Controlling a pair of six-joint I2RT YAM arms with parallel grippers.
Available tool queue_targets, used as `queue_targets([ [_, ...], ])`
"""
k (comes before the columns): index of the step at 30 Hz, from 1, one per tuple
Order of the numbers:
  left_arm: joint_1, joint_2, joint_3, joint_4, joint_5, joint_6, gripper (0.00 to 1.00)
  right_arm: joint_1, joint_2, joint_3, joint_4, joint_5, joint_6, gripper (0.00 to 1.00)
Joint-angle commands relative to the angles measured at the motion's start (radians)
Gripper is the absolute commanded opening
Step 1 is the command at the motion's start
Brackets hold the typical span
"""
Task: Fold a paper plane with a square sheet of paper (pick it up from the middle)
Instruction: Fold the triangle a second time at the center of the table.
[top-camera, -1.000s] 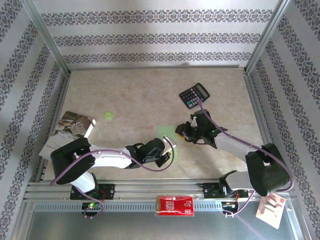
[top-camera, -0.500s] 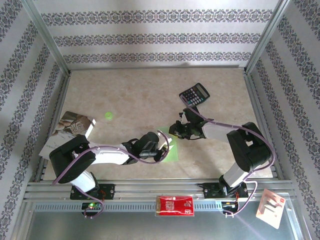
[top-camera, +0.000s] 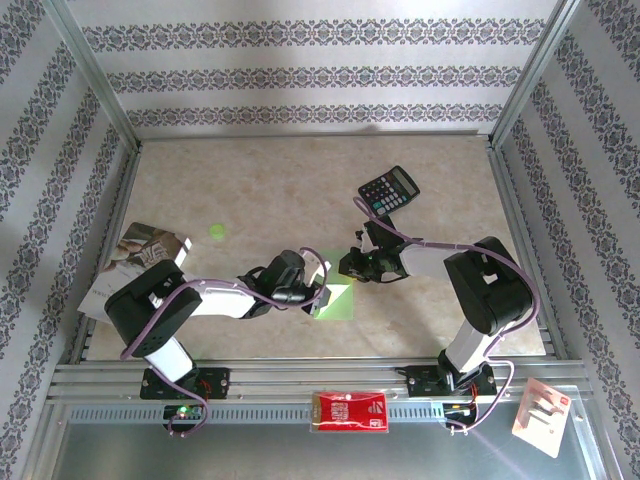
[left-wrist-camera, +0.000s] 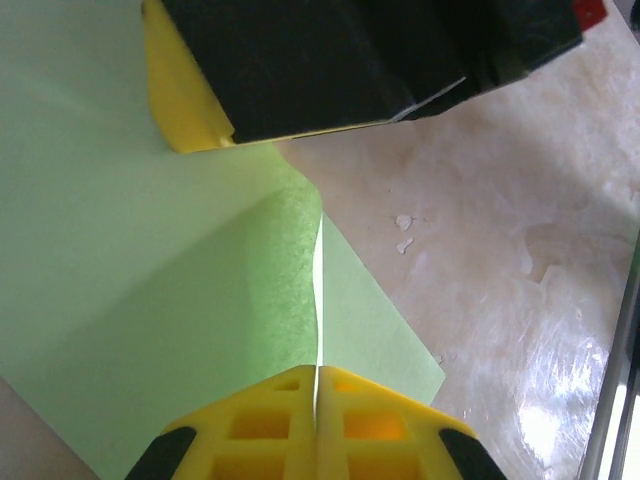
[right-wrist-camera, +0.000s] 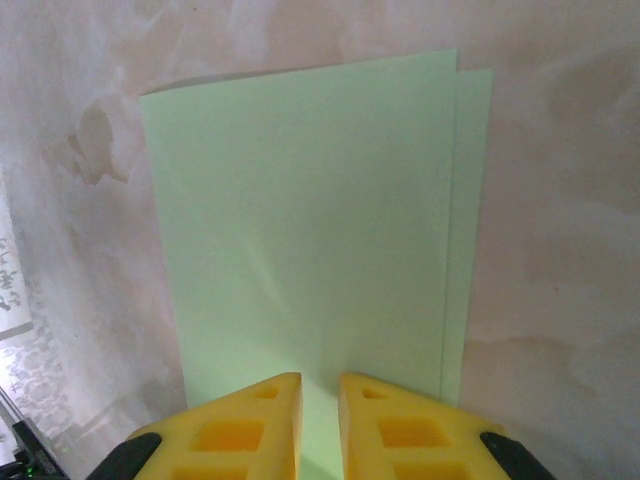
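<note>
Red-and-white packet (top-camera: 350, 411) sits on the front rail. Light green sheet of paper (top-camera: 338, 303), partly folded, lies on the bench (top-camera: 270, 180) near the front, between the two arms. Left gripper (left-wrist-camera: 317, 385) is clamped on a raised fold of it. Right gripper (right-wrist-camera: 320, 392) is narrowly apart over the sheet, contact unclear. Green dot (top-camera: 217, 231) is farther left, calculator (top-camera: 389, 190) farther back.
</note>
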Motion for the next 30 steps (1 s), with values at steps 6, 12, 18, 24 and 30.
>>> queue_targets([
  [6, 0.044, 0.02, -0.023, 0.064, 0.051, -0.047, 0.02, -0.008, 0.018, 0.009, -0.021, 0.015, -0.036, 0.19],
  [12, 0.064, 0.024, -0.026, 0.054, 0.061, -0.045, 0.03, -0.009, 0.031, 0.017, -0.034, 0.015, -0.053, 0.2],
  [18, 0.086, 0.032, -0.028, 0.048, 0.072, -0.042, 0.03, -0.009, 0.038, 0.026, -0.049, 0.014, -0.067, 0.2],
  [24, 0.094, 0.057, -0.018, 0.039, 0.08, -0.043, 0.03, -0.01, 0.041, 0.041, -0.053, 0.0, -0.071, 0.2],
  [30, 0.101, 0.082, -0.028, 0.05, 0.075, -0.052, 0.02, -0.01, 0.028, 0.079, -0.06, -0.028, -0.074, 0.22],
])
